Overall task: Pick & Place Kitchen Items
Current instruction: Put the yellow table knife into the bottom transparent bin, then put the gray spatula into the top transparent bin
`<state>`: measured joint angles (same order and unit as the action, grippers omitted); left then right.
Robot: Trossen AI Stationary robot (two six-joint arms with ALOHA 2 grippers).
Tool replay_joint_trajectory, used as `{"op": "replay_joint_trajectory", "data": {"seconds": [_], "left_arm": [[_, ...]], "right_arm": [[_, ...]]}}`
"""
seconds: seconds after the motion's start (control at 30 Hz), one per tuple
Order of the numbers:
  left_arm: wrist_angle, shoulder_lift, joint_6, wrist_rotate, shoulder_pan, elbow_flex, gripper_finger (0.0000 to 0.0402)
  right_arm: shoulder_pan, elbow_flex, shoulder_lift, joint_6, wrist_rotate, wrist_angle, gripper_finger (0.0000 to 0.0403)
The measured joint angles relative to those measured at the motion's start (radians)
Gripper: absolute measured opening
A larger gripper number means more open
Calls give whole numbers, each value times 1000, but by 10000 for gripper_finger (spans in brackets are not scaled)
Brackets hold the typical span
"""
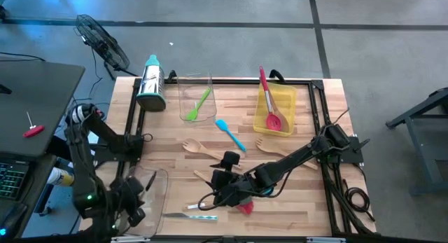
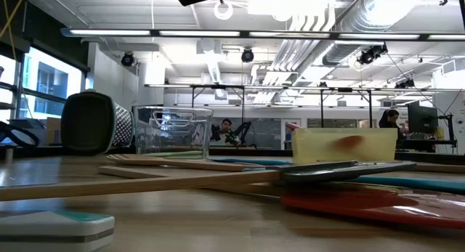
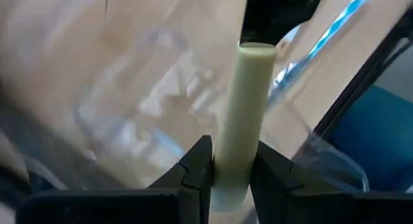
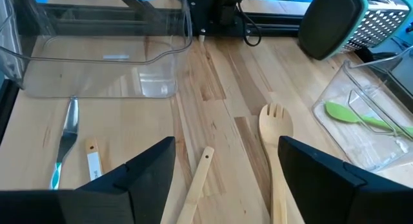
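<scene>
The right gripper (image 1: 227,190) hangs well above the near middle of the wooden table (image 1: 308,208), its two dark fingers spread wide and holding nothing. Between those fingers, the right wrist view shows the pale wooden stick-handled utensil (image 4: 193,185) and, just beside it, the pale wooden fork (image 4: 276,156); both lie flat with their long axes running roughly away from the gripper, toward the far side. So the fingers straddle the wooden stick across its width, which I judge is the relation a straight descent and close would need. A red silicone spatula (image 1: 245,206) lies just beside the gripper on the near right. The left gripper (image 3: 229,175), at the near left corner by the clear plastic bin (image 1: 155,194), is clamped on a pale cream cylindrical handle (image 3: 242,121) standing up between its fingers. A slim knife with a teal handle (image 1: 190,216) lies near it, long axis left to right.
</scene>
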<state>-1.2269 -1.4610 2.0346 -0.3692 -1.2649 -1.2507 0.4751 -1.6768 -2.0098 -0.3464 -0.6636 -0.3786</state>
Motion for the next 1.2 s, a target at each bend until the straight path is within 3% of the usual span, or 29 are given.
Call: {"op": "replay_joint_trajectory", "data": {"seconds": [0.13, 0.33, 0.63, 0.93, 1.2], "left_arm": [[18, -44, 140, 76, -38, 0, 69], [59, -99, 169, 200, -44, 0, 69], [98, -136, 150, 226, -44, 1, 70], [127, -136, 146, 214, -44, 1, 190], [136, -136, 147, 215, -42, 1, 210]], "right_arm": [[-2, 0, 0, 4, 0, 0, 265], [-13, 0, 0, 11, 1, 0, 265], [-43, 0, 0, 37, 13, 1, 265], [-66, 0, 0, 65, 33, 2, 265], [-86, 0, 0, 101, 90, 13, 265]]}}
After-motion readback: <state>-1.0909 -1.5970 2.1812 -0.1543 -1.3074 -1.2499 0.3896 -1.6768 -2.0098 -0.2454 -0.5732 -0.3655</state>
